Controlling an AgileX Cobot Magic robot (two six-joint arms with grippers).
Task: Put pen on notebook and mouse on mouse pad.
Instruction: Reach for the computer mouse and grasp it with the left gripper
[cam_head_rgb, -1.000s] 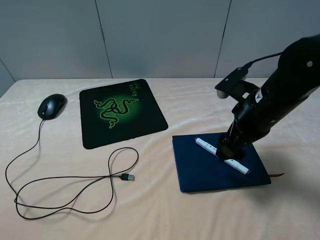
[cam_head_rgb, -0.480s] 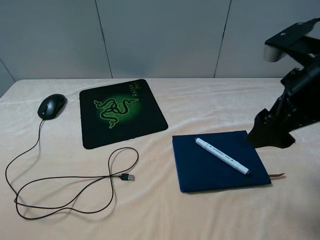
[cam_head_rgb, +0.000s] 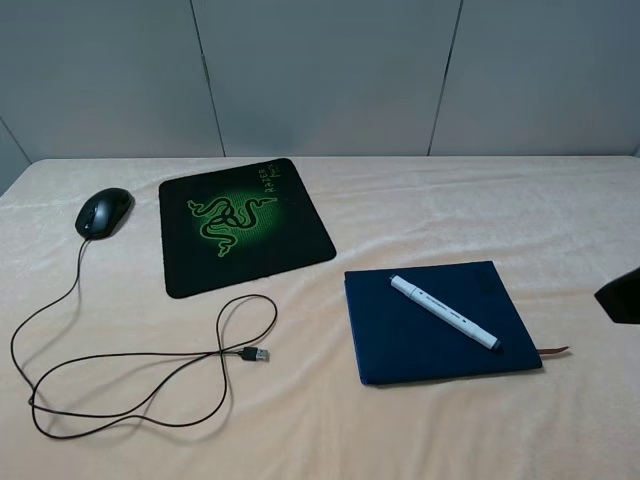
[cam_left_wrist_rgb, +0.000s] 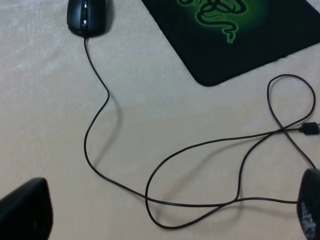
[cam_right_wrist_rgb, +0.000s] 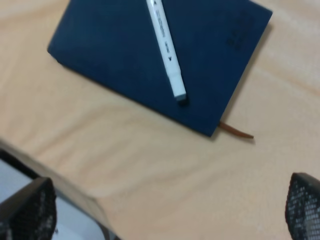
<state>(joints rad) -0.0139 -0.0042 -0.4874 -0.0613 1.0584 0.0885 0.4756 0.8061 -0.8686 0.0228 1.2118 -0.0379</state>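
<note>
So the pen (cam_head_rgb: 443, 312) rests on the notebook (cam_head_rgb: 400, 340): done. I've yet to move the mouse (cam_head_rgb: 103, 212), lying off the mouse pad (cam_head_rgb: 290, 235); left gripper (cam_left_wrist_rgb: 167, 210) and right gripper (cam_right_wrist_rgb: 165, 207) gape empty.

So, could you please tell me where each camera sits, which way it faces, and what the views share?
Exterior high: mounted high, facing down over the table at mouse, mouse pad and pen on notebook; only a dark bit of right arm at the edge.
Left wrist: behind the open left gripper, facing down; shares mouse, cable and mouse pad with the high view.
Right wrist: behind the open right gripper, facing down; shares pen and notebook with the high view.
</note>
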